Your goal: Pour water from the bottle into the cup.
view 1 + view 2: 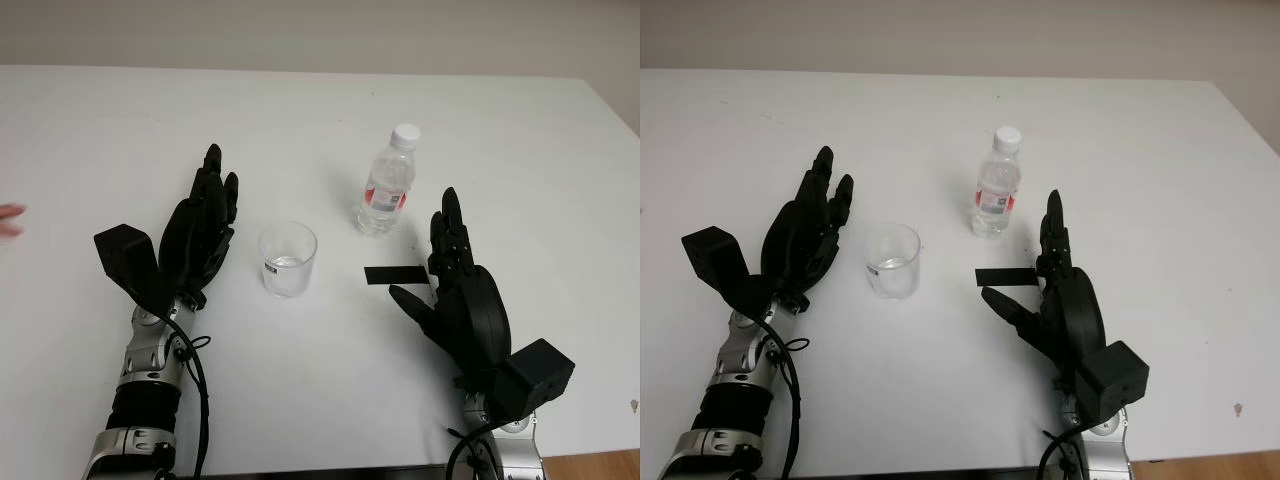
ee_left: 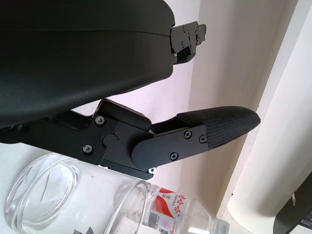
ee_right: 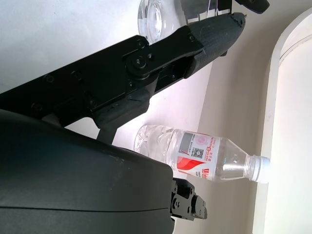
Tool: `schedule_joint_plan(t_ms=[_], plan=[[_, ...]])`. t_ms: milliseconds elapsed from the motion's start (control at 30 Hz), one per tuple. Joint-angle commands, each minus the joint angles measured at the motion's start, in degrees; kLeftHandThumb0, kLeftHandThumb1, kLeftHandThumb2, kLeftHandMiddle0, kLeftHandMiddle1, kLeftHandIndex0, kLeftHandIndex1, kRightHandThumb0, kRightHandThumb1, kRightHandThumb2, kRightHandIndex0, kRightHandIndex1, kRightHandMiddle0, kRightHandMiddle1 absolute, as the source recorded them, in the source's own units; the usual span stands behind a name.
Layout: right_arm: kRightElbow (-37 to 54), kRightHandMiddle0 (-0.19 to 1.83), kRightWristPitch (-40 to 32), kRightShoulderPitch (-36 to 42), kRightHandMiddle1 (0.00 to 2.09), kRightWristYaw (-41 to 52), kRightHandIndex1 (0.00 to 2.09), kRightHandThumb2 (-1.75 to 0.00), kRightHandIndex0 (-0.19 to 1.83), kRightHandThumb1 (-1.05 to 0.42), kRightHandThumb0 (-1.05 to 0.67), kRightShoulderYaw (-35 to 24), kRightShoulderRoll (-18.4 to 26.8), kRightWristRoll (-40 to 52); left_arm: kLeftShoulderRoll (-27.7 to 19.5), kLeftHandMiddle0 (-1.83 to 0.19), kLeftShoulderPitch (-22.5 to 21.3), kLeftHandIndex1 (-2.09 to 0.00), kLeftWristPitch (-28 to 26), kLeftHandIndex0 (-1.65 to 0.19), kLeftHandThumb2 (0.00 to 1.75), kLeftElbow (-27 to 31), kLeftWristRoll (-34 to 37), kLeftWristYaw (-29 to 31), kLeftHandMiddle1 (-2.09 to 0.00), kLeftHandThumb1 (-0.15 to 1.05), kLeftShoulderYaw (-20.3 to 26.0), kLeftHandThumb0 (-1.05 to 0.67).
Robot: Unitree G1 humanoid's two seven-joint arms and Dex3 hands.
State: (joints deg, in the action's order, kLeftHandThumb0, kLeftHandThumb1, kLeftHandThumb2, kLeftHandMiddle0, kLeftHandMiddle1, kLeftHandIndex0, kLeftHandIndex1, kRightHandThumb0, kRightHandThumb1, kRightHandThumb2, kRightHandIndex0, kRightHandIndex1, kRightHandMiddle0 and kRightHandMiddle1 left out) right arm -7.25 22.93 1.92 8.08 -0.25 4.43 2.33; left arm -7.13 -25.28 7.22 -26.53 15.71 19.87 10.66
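Bright, even light from above; desk [image 1: 300,400] near blown-out white. Soft short shadows beside bottle [image 1: 386,182] & cup [image 1: 288,259]. Wrist views: close hand shells dark, background w/ glare.

Head stereo pair looking down at table [image 1: 120,120], wrist cameras close — both sharing bottle [image 3: 195,158]

Your white table [image 1: 120,130]: clear cup [image 1: 288,259] at centre, capped water bottle [image 1: 386,183] upright behind-right, black strip [image 1: 394,275] lying flat in front of the bottle.
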Motion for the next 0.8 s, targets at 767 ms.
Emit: schedule_joint_plan(t_ms=[767], plan=[[-20.99, -0.19, -5.64, -25.21, 0.00, -0.74, 0.00, -0.04, -0.19, -0.91, -0.97, -5.96, 5.29, 0.81, 0.76, 0.16, 0.82, -0.05, 0.93, 0.19, 0.68, 0.59, -0.13, -0.69, -0.05, 1.05, -0.14, -0.84]])
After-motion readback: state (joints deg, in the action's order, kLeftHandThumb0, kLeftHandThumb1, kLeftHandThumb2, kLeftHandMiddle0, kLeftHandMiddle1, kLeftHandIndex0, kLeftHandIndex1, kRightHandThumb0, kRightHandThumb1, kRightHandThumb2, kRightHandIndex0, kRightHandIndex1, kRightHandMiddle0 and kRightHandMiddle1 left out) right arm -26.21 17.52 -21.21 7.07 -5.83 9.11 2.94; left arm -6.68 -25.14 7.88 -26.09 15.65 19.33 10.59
